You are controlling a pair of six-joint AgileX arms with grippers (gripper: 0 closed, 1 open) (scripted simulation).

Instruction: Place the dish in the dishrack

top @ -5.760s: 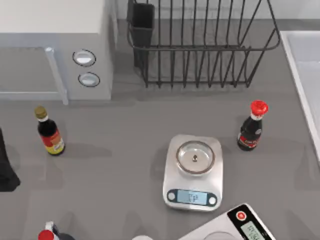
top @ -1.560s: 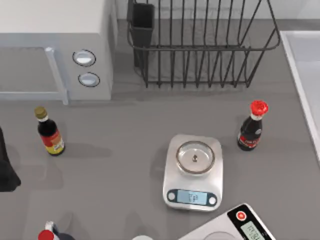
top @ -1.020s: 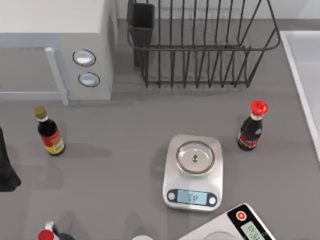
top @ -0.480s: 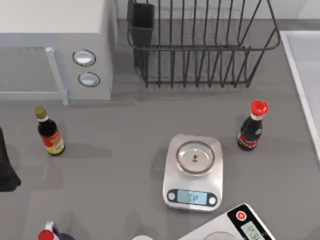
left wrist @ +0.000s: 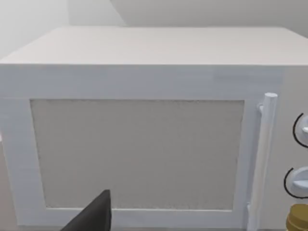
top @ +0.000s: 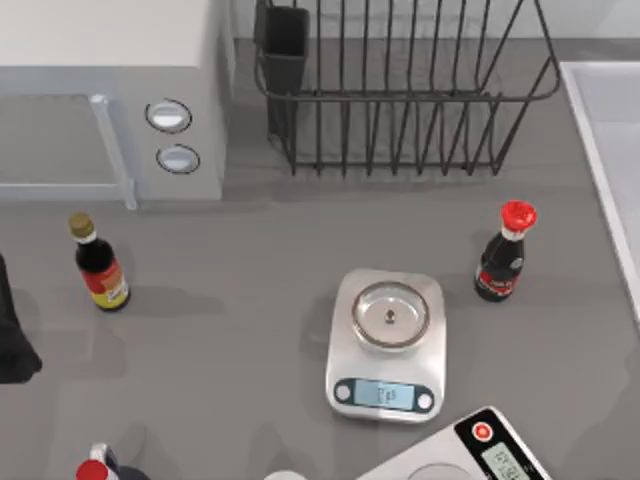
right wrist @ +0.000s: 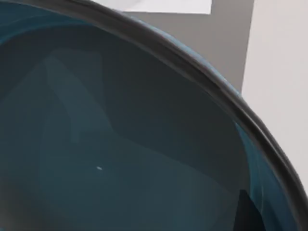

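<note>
The teal-blue dish (right wrist: 120, 144) lies very close under the right wrist camera, its dark curved rim arcing across the view. A dark piece of my right gripper (right wrist: 248, 211) shows against the dish near its rim. The black wire dishrack (top: 400, 95) stands at the back of the table, with its dark rectangular cup (top: 285, 45) at the left corner. My left arm (top: 8, 340) stays parked at the table's left edge. A dark tip of my left gripper (left wrist: 94, 219) points at the white microwave (left wrist: 144, 144).
The white microwave (top: 110, 90) fills the back left. A silver scale (top: 388, 342) sits mid-table and a second scale (top: 470, 455) at the front. Bottles stand at the left (top: 98, 262), right (top: 502, 252) and front left (top: 95, 468). A white tray edge (top: 610, 150) runs along the right.
</note>
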